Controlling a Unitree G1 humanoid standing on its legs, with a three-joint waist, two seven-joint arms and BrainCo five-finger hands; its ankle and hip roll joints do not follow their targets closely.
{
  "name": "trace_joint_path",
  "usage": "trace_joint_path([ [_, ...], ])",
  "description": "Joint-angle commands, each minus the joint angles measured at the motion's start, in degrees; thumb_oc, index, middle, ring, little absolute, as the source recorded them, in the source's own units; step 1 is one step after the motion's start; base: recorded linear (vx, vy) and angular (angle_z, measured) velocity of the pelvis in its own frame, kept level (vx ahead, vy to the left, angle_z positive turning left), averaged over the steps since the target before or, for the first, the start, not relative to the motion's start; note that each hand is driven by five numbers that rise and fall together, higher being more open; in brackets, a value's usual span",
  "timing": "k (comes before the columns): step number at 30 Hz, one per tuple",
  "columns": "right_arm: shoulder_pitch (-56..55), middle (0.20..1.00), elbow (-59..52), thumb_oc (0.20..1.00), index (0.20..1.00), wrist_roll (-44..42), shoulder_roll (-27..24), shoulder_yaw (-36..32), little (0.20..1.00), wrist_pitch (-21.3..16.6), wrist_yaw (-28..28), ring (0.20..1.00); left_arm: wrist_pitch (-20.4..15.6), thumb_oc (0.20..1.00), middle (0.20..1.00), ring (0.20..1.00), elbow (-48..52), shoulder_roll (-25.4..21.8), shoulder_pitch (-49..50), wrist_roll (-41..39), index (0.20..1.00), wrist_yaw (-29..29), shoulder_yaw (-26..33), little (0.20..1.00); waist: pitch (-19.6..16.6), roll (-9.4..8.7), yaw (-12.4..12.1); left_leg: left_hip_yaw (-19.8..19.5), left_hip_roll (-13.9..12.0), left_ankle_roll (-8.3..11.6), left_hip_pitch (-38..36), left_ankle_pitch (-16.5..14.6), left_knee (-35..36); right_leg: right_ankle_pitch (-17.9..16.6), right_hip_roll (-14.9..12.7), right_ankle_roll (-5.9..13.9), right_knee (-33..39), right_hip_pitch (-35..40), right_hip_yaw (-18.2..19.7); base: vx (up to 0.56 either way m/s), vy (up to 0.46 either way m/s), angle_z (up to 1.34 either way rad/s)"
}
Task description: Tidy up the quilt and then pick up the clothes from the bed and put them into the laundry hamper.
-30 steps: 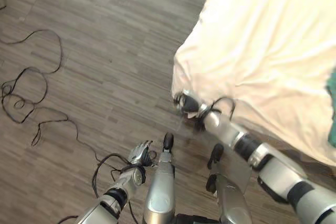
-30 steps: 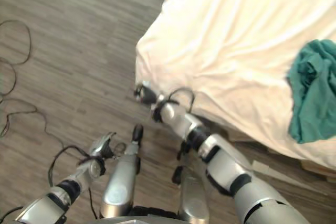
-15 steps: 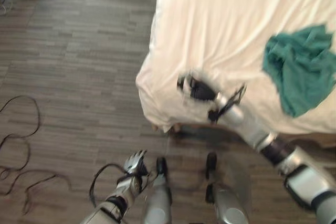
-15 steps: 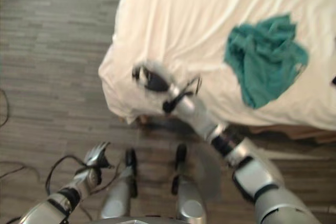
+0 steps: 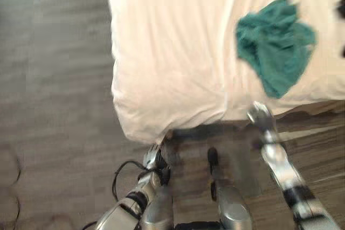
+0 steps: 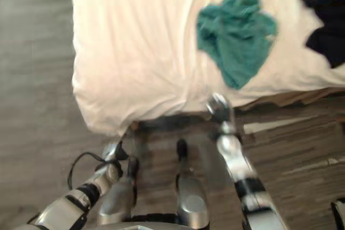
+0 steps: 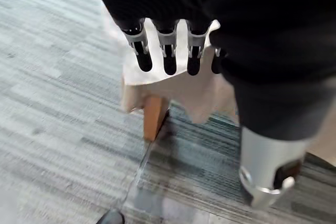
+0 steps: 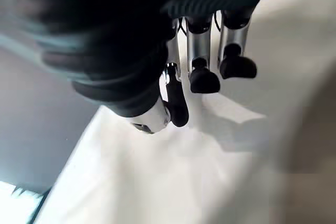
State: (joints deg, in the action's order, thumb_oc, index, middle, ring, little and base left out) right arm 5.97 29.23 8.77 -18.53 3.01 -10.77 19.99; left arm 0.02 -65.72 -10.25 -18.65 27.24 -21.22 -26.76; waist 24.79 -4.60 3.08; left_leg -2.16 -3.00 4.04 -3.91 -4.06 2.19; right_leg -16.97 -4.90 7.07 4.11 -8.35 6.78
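Observation:
A cream quilt [image 5: 172, 52] covers the bed, and its corner [image 5: 143, 127] hangs over the edge. A crumpled teal garment [image 6: 234, 33] lies on the quilt near the front edge, with a black garment [image 6: 326, 22] to its right. My right hand [image 6: 217, 106] hovers at the bed's front edge, just below the teal garment. Its fingers [image 8: 202, 80] are relaxed over the white quilt and hold nothing. My left hand [image 5: 153, 160] hangs low by the quilt's corner, its fingers [image 7: 168, 56] straight and empty.
Grey wood-plank floor [image 5: 54, 106] runs along the bed's left side and front. A wooden bed leg [image 7: 155, 116] stands under the hanging quilt corner. Brownish fabric shows under the quilt at the right.
The camera has swung right, bringing the teal and black garments into view. My right hand has come off the quilt near its corner, back to the bed's front edge.

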Motion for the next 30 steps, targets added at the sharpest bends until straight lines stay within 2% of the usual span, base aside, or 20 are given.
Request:
trace_joint_path([
  [1, -5.6, 0.2, 5.5, 0.2, 0.2, -3.0, -3.9, 1.8, 0.2, 1.6, -0.6, 0.2, -0.3, 1.0, 1.0, 1.0, -2.9, -3.6, 0.2, -1.3, 1.0, 2.2, 2.3, 1.0, -4.4, 1.83, 3.5, 4.2, -2.3, 0.47, 4.5, -2.1, -3.4, 14.4, -7.2, 6.7, -9.5, -5.7, -12.0, -0.13, 0.173, -1.33],
  [2, -5.6, 0.2, 5.5, 0.2, 0.2, -3.0, -3.9, 1.8, 0.2, 1.6, -0.6, 0.2, -0.3, 1.0, 1.0, 1.0, -2.9, -3.6, 0.2, -1.3, 1.0, 2.2, 2.3, 1.0, -4.5, 1.73, 3.5, 4.1, -2.2, 0.46, 4.5, -1.9, -3.3, 14.4, -7.3, 6.69, -9.5, -5.8, -12.0, -0.21, 0.265, -1.66],
  [3, -8.5, 0.2, 6.5, 0.2, 0.2, -2.2, -2.6, 2.2, 0.2, 2.0, -1.4, 0.2, 0.2, 1.0, 1.0, 1.0, -2.9, -4.4, 2.2, -1.2, 1.0, 2.9, 4.2, 1.0, -5.7, 1.9, 3.3, 9.1, -2.6, -0.04, 2.9, -0.5, -2.3, 18.0, -6.3, 4.83, -14.4, -2.2, -17.5, -0.1, 0.093, -1.38],
  [4, -8.5, 0.2, 6.4, 0.2, 0.2, -2.2, -2.6, 2.2, 0.2, 2.1, -1.4, 0.2, 0.2, 1.0, 1.0, 1.0, -2.9, -4.5, 2.3, -1.2, 1.0, 2.9, 4.2, 1.0, -5.8, 1.82, 3.2, 9.2, -2.6, -0.06, 3.0, -0.3, -2.2, 17.8, -6.3, 4.81, -14.3, -2.3, -17.4, -0.22, 0.113, -1.95],
  [5, -9.1, 0.576, 10.5, 0.576, 0.576, -1.9, -1.7, 3.0, 0.576, 3.3, -2.5, 0.576, 0.5, 1.0, 1.0, 1.0, -3.2, -5.1, 4.2, -1.5, 1.0, 3.2, 6.1, 1.0, -7.2, 2.03, 2.3, 14.6, -3.7, -0.59, 2.1, 0.5, -1.2, 20.7, -6.8, 3.31, -19.8, -0.4, -21.7, -0.13, 0.02, -1.73],
  [6, -9.0, 1.0, 10.6, 1.0, 1.0, -1.9, -1.7, 3.0, 1.0, 3.2, -2.4, 1.0, 0.5, 1.0, 1.0, 1.0, -3.1, -5.1, 4.2, -1.5, 1.0, 3.2, 6.1, 1.0, -7.3, 2.0, 2.2, 14.7, -3.7, -0.6, 2.1, 0.7, -1.1, 20.6, -6.8, 3.27, -19.8, -0.5, -21.6, -0.16, -0.015, -1.9],
  [8, -7.1, 1.0, 17.2, 1.0, 1.0, -1.8, -0.7, 4.3, 1.0, 4.9, -3.0, 1.0, 0.1, 1.0, 1.0, 1.0, -2.9, -5.0, 5.6, -3.3, 1.0, 3.3, 7.3, 1.0, -9.2, 2.02, 0.7, 20.4, -4.8, -0.59, 1.9, 1.5, -0.9, 20.9, -9.7, 2.66, -19.5, 4.7, -27.7, -0.1, -0.124, -1.84],
  [10, -5.8, 1.0, 21.6, 1.0, 1.0, -1.3, 0.5, 5.5, 1.0, 6.1, -3.9, 1.0, -0.5, 1.0, 1.0, 1.0, -2.5, -4.9, 6.7, -4.9, 1.0, 3.8, 8.0, 1.0, -10.6, 1.91, -0.7, 24.0, -5.5, -0.03, 0.9, 1.0, -1.2, 20.6, -11.7, 3.69, -16.8, 8.8, -29.9, -0.08, -0.143, -1.41],
  [11, -5.7, 1.0, 21.6, 1.0, 1.0, -1.3, 0.5, 5.5, 1.0, 6.1, -3.9, 1.0, -0.5, 1.0, 1.0, 1.0, -2.5, -4.9, 6.7, -4.9, 1.0, 3.8, 8.0, 1.0, -10.6, 1.88, -0.9, 24.3, -5.5, -0.02, 0.7, 1.0, -1.2, 20.4, -11.6, 3.72, -16.6, 8.9, -29.7, -0.1, -0.224, -2.14],
  [12, -5.3, 1.0, 23.8, 1.0, 1.0, 0.1, 1.3, 6.8, 1.0, 6.9, -5.4, 1.0, -1.1, 1.0, 1.0, 1.0, -2.4, -4.9, 7.4, -5.3, 1.0, 4.4, 8.6, 1.0, -12.2, 1.68, -1.3, 27.8, -6.2, 0.58, 0.5, 1.1, -1.7, 19.7, -11.4, 4.7, -11.2, 10.8, -29.6, -0.05, -0.331, -2.42],
  [15, -6.0, 1.0, 26.1, 1.0, 1.0, 1.4, 2.1, 9.3, 1.0, 7.3, -7.5, 1.0, -1.4, 1.0, 1.0, 1.0, -2.9, -5.1, 8.5, -4.5, 1.0, 5.0, 9.5, 1.0, -13.5, 1.2, -0.6, 30.6, -9.1, 2.61, -0.9, 1.5, -4.9, 20.0, -8.1, 4.95, -4.9, 11.2, -25.7, 0.02, -0.378, -2.11],
  [16, -6.3, 1.0, 26.3, 1.0, 1.0, 1.8, 2.0, 10.0, 1.0, 7.2, -8.3, 1.0, -1.7, 1.0, 1.0, 1.0, -3.0, -5.2, 8.9, -4.7, 1.0, 4.8, 10.2, 1.0, -13.4, 1.21, -0.9, 30.6, -10.8, 3.69, -1.2, 2.8, -7.1, 20.5, -6.6, 4.64, -3.4, 11.9, -24.0, 0.03, -0.437, -1.96],
  [17, -5.9, 1.0, 26.6, 1.0, 1.0, 2.5, 1.6, 11.4, 1.0, 7.1, -9.4, 1.0, -2.5, 1.0, 1.0, 1.0, -2.6, -5.0, 9.0, -6.7, 1.0, 4.2, 11.5, 1.0, -12.3, 1.36, -2.1, 26.0, -13.0, 4.43, 0.2, 8.1, -11.5, 20.1, -4.3, 2.73, -2.6, 11.5, -20.8, 0.0, -0.281, -1.88],
  [18, -5.9, 1.0, 26.7, 1.0, 1.0, 2.5, 1.6, 11.4, 1.0, 7.1, -9.4, 1.0, -2.5, 1.0, 1.0, 1.0, -2.6, -5.0, 9.0, -6.7, 1.0, 4.2, 11.5, 1.0, -12.3, 1.42, -2.1, 25.9, -13.1, 4.51, 0.3, 8.1, -11.6, 20.1, -4.2, 2.66, -2.6, 11.5, -20.7, -0.03, -0.251, -1.77],
  [19, -5.6, 1.0, 27.6, 1.0, 1.0, 2.4, 1.3, 11.7, 1.0, 7.3, -9.6, 1.0, -2.7, 1.0, 1.0, 1.0, -2.3, -4.9, 8.9, -7.6, 1.0, 3.9, 11.8, 1.0, -12.0, 0.91, -3.1, 20.2, -12.1, 4.18, 1.3, 9.1, -13.5, 19.9, -3.7, 2.01, -2.7, 11.1, -19.4, 0.06, -0.176, -1.54],
  [20, -5.4, 1.0, 28.3, 1.0, 1.0, 2.5, 1.1, 12.2, 1.0, 7.6, -9.6, 1.0, -2.9, 1.0, 1.0, 1.0, -2.0, -4.9, 8.9, -8.6, 1.0, 4.0, 12.0, 1.0, -11.7, 0.21, -4.0, 13.9, -9.0, 3.06, 2.2, 6.5, -14.6, 20.2, -3.4, 1.69, -2.5, 11.2, -17.3, 0.13, -0.237, -1.32],
  [22, -4.9, 1.0, 30.5, 1.0, 1.0, 2.1, 1.2, 12.7, 1.0, 8.3, -9.4, 1.0, -2.9, 1.0, 1.0, 1.0, -0.8, -4.5, 8.2, -9.5, 1.0, 3.9, 11.5, 1.0, -11.4, -0.75, -6.0, 3.0, 0.4, 1.41, 5.5, -1.1, -13.9, 21.0, -2.7, 1.22, -2.5, 11.3, -13.3, 0.18, -0.193, -1.58],
  [24, -4.8, 1.0, 32.2, 1.0, 1.0, 2.3, 0.7, 11.8, 1.0, 8.2, -8.8, 1.0, -3.2, 1.0, 1.0, 1.0, 0.3, -4.2, 7.8, -9.8, 1.0, 4.1, 11.0, 1.0, -11.6, 0.52, -6.2, 1.3, 4.1, -0.04, 5.5, -1.2, -9.3, 21.7, -1.4, 0.92, -2.9, 11.8, -12.4, 0.11, -0.029, -1.17],
  [26, -5.0, 1.0, 33.6, 1.0, 1.0, 1.1, 0.8, 10.1, 1.0, 8.0, -9.2, 1.0, -3.4, 1.0, 1.0, 1.0, -0.3, -3.9, 7.7, -9.3, 1.0, 4.7, 10.3, 1.0, -12.2, 1.63, -5.0, 4.2, 3.1, -0.96, 3.1, -0.9, -5.8, 22.4, -0.1, 0.9, -3.8, 12.2, -12.3, 0.09, 0.031, -0.54],
  [30, -6.2, 1.0, 34.1, 1.0, 1.0, -1.9, 1.2, 7.8, 1.0, 8.1, -9.3, 1.0, -3.1, 1.0, 1.0, 1.0, -0.8, -3.2, 8.4, -7.6, 1.0, 6.1, 8.6, 1.0, -13.8, 2.46, -3.1, 3.5, 3.4, -2.3, -0.8, 0.0, -1.5, 23.5, 0.6, 1.1, -8.6, 12.2, -13.1, 0.11, 0.045, -0.06],
])
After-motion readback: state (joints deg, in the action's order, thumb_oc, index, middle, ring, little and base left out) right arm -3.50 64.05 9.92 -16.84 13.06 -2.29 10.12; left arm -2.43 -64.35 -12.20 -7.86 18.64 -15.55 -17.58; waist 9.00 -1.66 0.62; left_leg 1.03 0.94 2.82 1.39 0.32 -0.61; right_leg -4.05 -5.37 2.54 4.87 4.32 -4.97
